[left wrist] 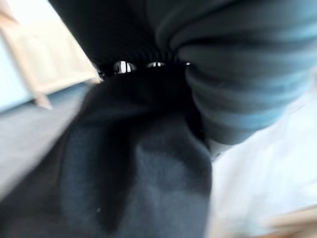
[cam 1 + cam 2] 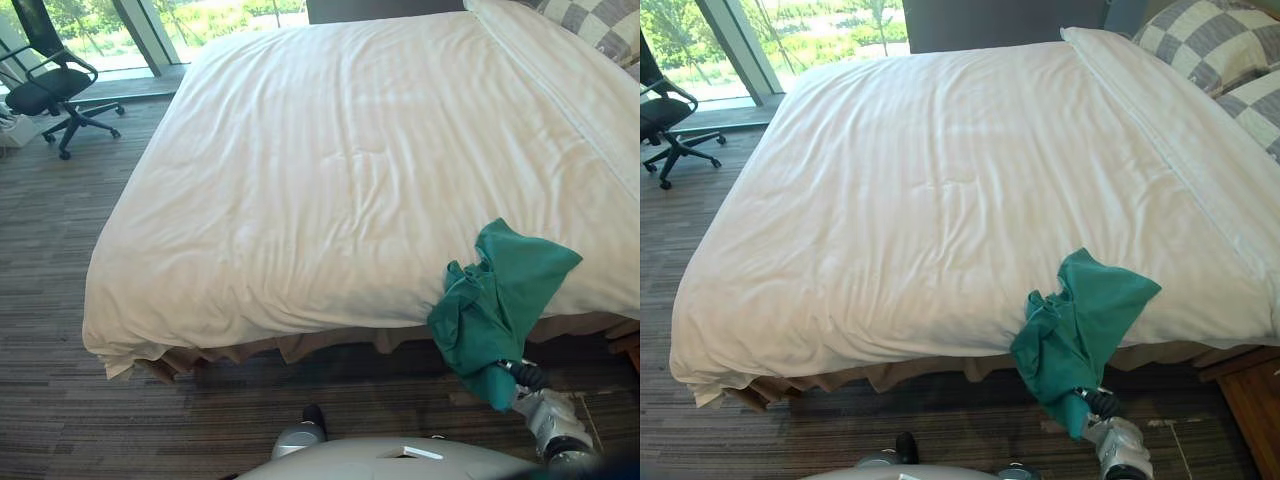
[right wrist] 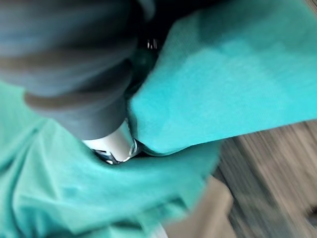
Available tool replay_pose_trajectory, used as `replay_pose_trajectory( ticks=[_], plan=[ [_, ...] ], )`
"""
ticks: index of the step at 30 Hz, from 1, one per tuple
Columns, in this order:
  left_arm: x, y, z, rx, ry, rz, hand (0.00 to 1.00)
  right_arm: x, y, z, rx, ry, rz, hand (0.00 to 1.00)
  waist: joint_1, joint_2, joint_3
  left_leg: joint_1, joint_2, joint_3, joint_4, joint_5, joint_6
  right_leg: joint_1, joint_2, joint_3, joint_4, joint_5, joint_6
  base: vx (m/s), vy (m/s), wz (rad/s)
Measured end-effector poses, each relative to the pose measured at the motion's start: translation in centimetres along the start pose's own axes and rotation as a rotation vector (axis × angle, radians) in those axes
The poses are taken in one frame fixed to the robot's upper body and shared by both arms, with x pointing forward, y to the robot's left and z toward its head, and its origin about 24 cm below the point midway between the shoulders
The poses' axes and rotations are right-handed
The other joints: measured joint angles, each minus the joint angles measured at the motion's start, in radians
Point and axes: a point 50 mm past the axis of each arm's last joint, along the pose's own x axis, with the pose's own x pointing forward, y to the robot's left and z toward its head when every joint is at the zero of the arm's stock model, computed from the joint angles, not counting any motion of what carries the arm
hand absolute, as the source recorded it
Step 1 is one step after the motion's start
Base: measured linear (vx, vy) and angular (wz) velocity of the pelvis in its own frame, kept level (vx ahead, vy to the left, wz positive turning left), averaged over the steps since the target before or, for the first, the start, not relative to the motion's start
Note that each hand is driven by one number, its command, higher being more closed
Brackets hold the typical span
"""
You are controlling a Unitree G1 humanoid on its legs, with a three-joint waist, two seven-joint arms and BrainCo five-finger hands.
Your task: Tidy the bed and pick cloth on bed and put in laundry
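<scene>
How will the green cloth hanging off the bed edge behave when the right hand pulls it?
Likely floppy: the green cloth folds and drapes limply over the edge of the white duvet. Probably light, since the right hand holds it by one bunched end. It may drag along the duvet rather than lift clean.

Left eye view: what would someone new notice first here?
The green cloth, bright against the white duvet, hangs off the near edge on the robot's right, its lower end pinched in the right hand. Beyond it, checked pillows lie at the far right and a black office chair stands by the window, far left.
</scene>
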Motion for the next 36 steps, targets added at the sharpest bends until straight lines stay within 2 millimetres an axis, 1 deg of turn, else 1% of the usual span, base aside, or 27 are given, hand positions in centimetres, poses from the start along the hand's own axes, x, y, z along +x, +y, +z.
replay_pose_trajectory(
  ticks=[2,3,5,6,8,9,11,12,13,14,15,16,17,18,19,20,21,22,23,24,25,27,29,33,34,35,36],
  plan=[
    [-0.8,-1.6,3.2,-0.006,-0.158,-0.05,1.0,-0.4,1.1,-2.0,0.001,0.048,0.076,1.0,-0.001,-0.014,-0.005,-0.002,-0.01,-0.019,0.0,-0.003,-0.001,0.011,-0.006,-0.02,-0.001,-0.01,0.005,0.08,-0.029,0.26],
    [-1.1,-2.2,4.0,0.007,-0.203,-0.068,1.0,-0.5,1.5,-2.5,-0.007,0.061,0.099,1.0,-0.002,-0.018,-0.007,-0.004,-0.013,-0.027,0.0,-0.003,-0.001,0.014,-0.008,-0.028,0.0,-0.013,0.005,0.09,-0.026,0.29],
    [-2.9,-5.3,6.5,0.135,-0.37,-0.196,1.0,-0.7,3.0,-3.8,-0.082,0.103,0.198,1.0,-0.003,-0.032,-0.011,-0.004,-0.026,-0.039,0.0,-0.002,-0.001,0.029,-0.018,-0.044,0.008,-0.023,0.008,0.1,-0.021,0.27],
    [-3.4,-6.1,6.9,0.168,-0.405,-0.232,1.0,-0.7,3.4,-4.0,-0.105,0.114,0.224,1.0,-0.005,-0.036,-0.012,-0.004,-0.029,-0.043,0.0,-0.001,0.0,0.031,-0.02,-0.051,0.009,-0.023,0.008,0.1,-0.02,0.26],
    [-6.1,-10.0,8.1,0.355,-0.559,-0.392,1.0,-0.8,4.8,-4.6,-0.196,0.136,0.307,1.0,-0.014,-0.049,-0.01,-0.002,-0.041,-0.062,0.0,0.002,0.004,0.047,-0.03,-0.087,0.018,-0.026,0.01,0.07,-0.022,0.31],
    [-6.9,-11.0,8.2,0.413,-0.597,-0.433,1.0,-0.8,5.0,-4.6,-0.209,0.138,0.322,1.0,-0.014,-0.052,-0.011,-0.002,-0.047,-0.07,0.0,0.003,0.004,0.051,-0.035,-0.098,0.024,-0.031,0.015,0.06,-0.022,0.46],
    [-9.8,-14.5,7.7,0.539,-0.676,-0.596,1.0,-0.7,5.7,-4.4,-0.247,0.129,0.361,1.0,-0.031,-0.06,-0.007,-0.004,-0.074,-0.118,-0.001,0.006,0.011,0.063,-0.071,-0.157,0.093,-0.06,0.024,0.06,-0.009,0.7],
    [-10.4,-15.2,7.4,0.542,-0.671,-0.631,1.0,-0.7,5.8,-4.3,-0.255,0.126,0.365,1.0,-0.033,-0.062,-0.005,-0.006,-0.081,-0.13,-0.001,0.004,0.017,0.063,-0.083,-0.169,0.12,-0.066,0.025,0.05,0.053,0.82],
    [-11.2,-16.3,6.3,0.519,-0.629,-0.698,1.0,-0.7,5.9,-4.2,-0.27,0.124,0.372,1.0,-0.036,-0.055,0.002,-0.006,-0.084,-0.143,0.0,-0.024,0.055,0.049,-0.108,-0.182,0.217,-0.068,0.027,0.06,0.105,0.77],
    [-11.4,-16.7,5.3,0.485,-0.573,-0.741,1.0,-0.7,5.5,-4.2,-0.283,0.126,0.362,1.0,-0.026,-0.052,0.001,0.0,-0.092,-0.164,0.0,-0.024,0.054,-0.007,-0.164,-0.171,0.397,-0.075,-0.009,0.07,0.128,0.83],
    [-11.1,-16.4,4.9,0.452,-0.531,-0.762,1.0,-0.7,5.5,-4.2,-0.285,0.126,0.357,1.0,-0.021,-0.062,0.003,0.004,-0.102,-0.187,0.001,-0.026,0.057,-0.059,-0.21,-0.142,0.539,-0.058,-0.076,0.1,0.117,0.74],
    [-10.8,-16.2,4.8,0.417,-0.5,-0.772,1.0,-0.7,5.7,-4.3,-0.276,0.125,0.358,1.0,-0.018,-0.07,0.005,0.005,-0.108,-0.212,0.002,-0.027,0.063,-0.098,-0.232,-0.111,0.631,-0.022,-0.139,0.12,0.07,0.88],
    [-10.4,-15.8,4.9,0.38,-0.474,-0.778,1.0,-0.7,6.1,-4.4,-0.262,0.123,0.366,1.0,-0.016,-0.072,0.012,0.016,-0.108,-0.265,0.007,-0.023,0.075,-0.163,-0.248,-0.045,0.758,0.04,-0.207,0.19,0.011,1.3],
    [-9.7,-15.0,4.7,0.352,-0.444,-0.781,1.0,-0.9,6.9,-4.9,-0.226,0.122,0.385,1.0,-0.023,-0.083,0.019,0.005,-0.1,-0.328,0.007,-0.027,0.085,-0.212,-0.209,0.033,0.794,-0.055,-0.119,0.19,-0.061,1.38],
    [-9.4,-14.7,4.7,0.338,-0.438,-0.782,1.0,-0.9,7.2,-5.0,-0.21,0.118,0.393,1.0,-0.023,-0.087,0.018,-0.002,-0.094,-0.365,0.007,-0.028,0.088,-0.23,-0.168,0.066,0.773,-0.091,-0.094,0.21,-0.096,1.61],
    [-9.0,-14.4,4.3,0.325,-0.431,-0.782,1.0,-1.1,7.4,-5.2,-0.182,0.111,0.4,1.0,-0.023,-0.085,0.02,-0.015,-0.081,-0.432,0.007,-0.029,0.089,-0.259,-0.087,0.139,0.702,-0.143,-0.066,0.17,-0.112,1.68],
    [-8.8,-14.4,3.6,0.297,-0.414,-0.792,1.0,-1.2,7.3,-5.3,-0.134,0.097,0.394,1.0,-0.027,-0.08,0.023,-0.022,-0.075,-0.5,0.007,-0.028,0.088,-0.265,-0.011,0.209,0.595,-0.168,-0.042,0.13,-0.108,1.72],
    [-8.7,-14.5,3.2,0.274,-0.402,-0.799,1.0,-1.3,7.3,-5.5,-0.107,0.088,0.39,1.0,-0.03,-0.08,0.023,-0.023,-0.077,-0.532,0.007,-0.028,0.088,-0.264,0.02,0.246,0.534,-0.174,-0.033,0.11,-0.171,1.9],
    [-8.9,-14.8,2.2,0.239,-0.393,-0.819,1.0,-1.6,7.0,-5.8,-0.047,0.072,0.382,1.0,-0.03,-0.084,0.021,-0.033,-0.093,-0.603,0.007,-0.028,0.088,-0.255,0.077,0.344,0.37,-0.173,-0.028,0.06,-0.232,1.71],
    [-9.2,-15.0,1.8,0.212,-0.41,-0.837,1.0,-1.9,6.9,-6.3,-0.014,0.075,0.381,1.0,-0.033,-0.099,0.013,-0.043,-0.12,-0.639,0.007,-0.027,0.086,-0.251,0.09,0.414,0.272,-0.161,-0.033,0.05,-0.254,1.7],
    [-9.4,-15.0,1.6,0.2,-0.424,-0.846,1.0,-2.3,6.7,-6.9,0.008,0.081,0.379,1.0,-0.035,-0.11,0.011,-0.049,-0.135,-0.653,0.005,-0.028,0.085,-0.246,0.089,0.437,0.258,-0.111,-0.074,0.03,-0.215,1.23],
    [-10.4,-15.6,0.5,0.124,-0.449,-0.898,1.0,-3.2,6.3,-7.3,0.097,0.023,0.372,1.0,-0.03,-0.08,-0.002,-0.065,-0.125,-0.561,0.007,0.0,0.06,-0.231,0.075,0.349,0.246,-0.121,-0.086,0.11,-0.135,0.97],
    [-11.2,-15.6,0.6,0.049,-0.486,-0.937,1.0,-3.6,6.3,-6.9,0.107,-0.013,0.391,1.0,-0.039,-0.054,0.013,-0.071,-0.125,-0.55,0.007,0.012,0.054,-0.211,0.073,0.309,0.228,-0.121,-0.086,0.09,-0.045,0.56],
    [-13.0,-14.8,0.2,-0.103,-0.536,-1.041,1.0,-4.8,6.4,-7.0,0.096,-0.022,0.402,1.0,-0.022,-0.062,0.015,-0.074,-0.134,-0.586,0.007,0.015,0.05,-0.162,0.069,0.248,0.184,-0.119,-0.071,0.02,-0.011,0.46],
    [-13.3,-14.2,-0.2,-0.133,-0.541,-1.067,1.0,-5.4,6.6,-6.8,0.061,-0.037,0.43,1.0,-0.009,-0.06,0.013,-0.084,-0.144,-0.595,0.002,0.0,0.051,-0.153,0.06,0.223,0.181,-0.122,-0.066,-0.01,0.023,0.77],
    [-13.6,-13.7,-0.6,-0.173,-0.534,-1.085,1.0,-6.1,7.4,-6.5,0.018,-0.059,0.476,1.0,-0.006,-0.052,0.016,-0.097,-0.141,-0.529,0.002,-0.05,0.083,-0.129,0.045,0.173,0.169,-0.12,-0.059,0.0,0.033,1.04],
    [-13.7,-13.6,-0.7,-0.187,-0.532,-1.097,1.0,-6.4,8.0,-6.4,0.006,-0.069,0.505,1.0,-0.007,-0.059,0.011,-0.108,-0.14,-0.475,0.001,-0.087,0.112,-0.116,0.033,0.139,0.152,-0.118,-0.056,0.05,0.043,1.79]
  ],
)
